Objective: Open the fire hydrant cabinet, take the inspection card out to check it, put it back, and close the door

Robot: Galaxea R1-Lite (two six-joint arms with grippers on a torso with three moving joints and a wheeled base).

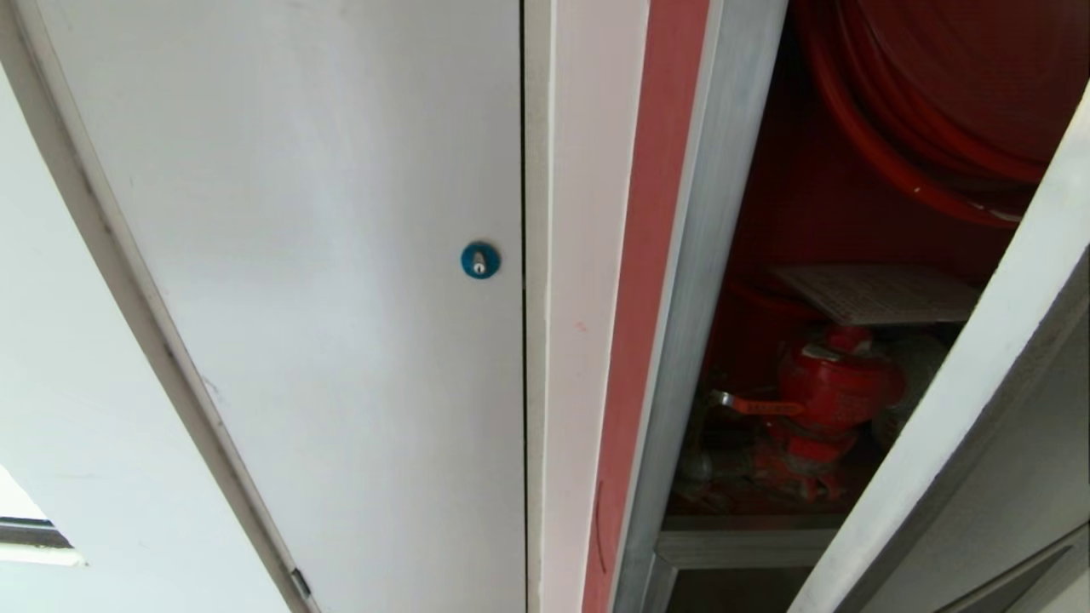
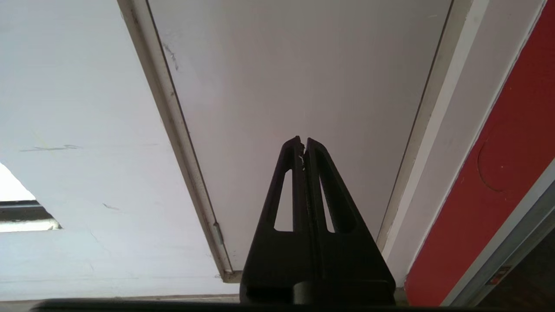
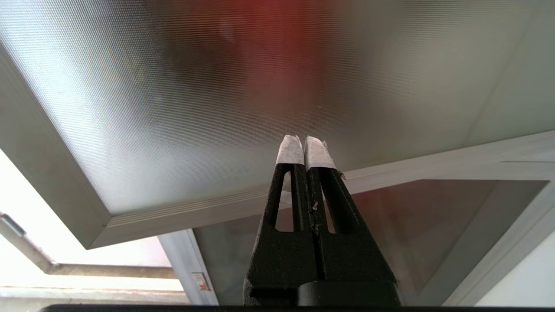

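The silver aluminium-framed fire hydrant cabinet [image 1: 690, 281] with a red interior stands open. Inside, the whitish printed inspection card [image 1: 877, 292] lies flat above the red valve [image 1: 830, 387], below the coiled red hose reel [image 1: 928, 102]. The silver-framed glass door [image 1: 979, 400] stands ajar across the cabinet's right side. To the left is a plain white door [image 1: 324, 281] with a blue round lock [image 1: 479, 260].

The left gripper [image 2: 303, 141] is clenched and empty, facing the white door. The right gripper [image 3: 305, 141], with white-taped tips, is clenched and empty, near the door's textured glass.
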